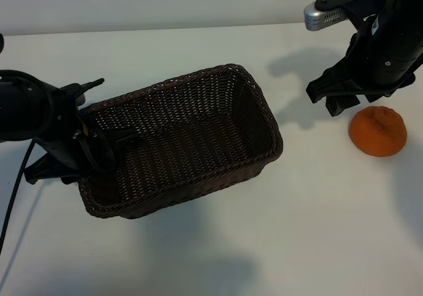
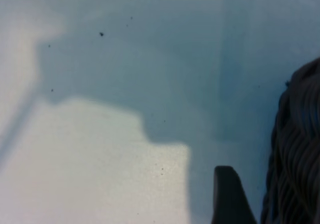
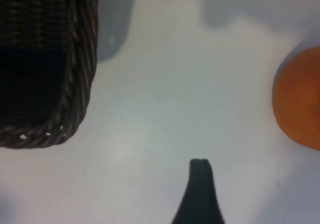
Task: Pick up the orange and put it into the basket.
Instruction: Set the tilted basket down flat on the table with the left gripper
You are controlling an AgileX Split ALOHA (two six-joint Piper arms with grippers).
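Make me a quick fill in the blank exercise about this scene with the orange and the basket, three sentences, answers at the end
The orange lies on the ____, outside the basket.
The left gripper is at the basket's ____ end as the exterior view shows it.
The right gripper holds ____ and hovers beside the orange.

Missing words: table; left; nothing

- The basket (image 1: pixel 198 117) is dark brown woven wicker, ribbed and rough, with a braided rim.
- The orange (image 1: pixel 378 131) has matt, dimpled skin.
- The table (image 1: pixel 317 230) is smooth, matt white.
- The right gripper (image 1: pixel 340 101) looks like matt black plastic.
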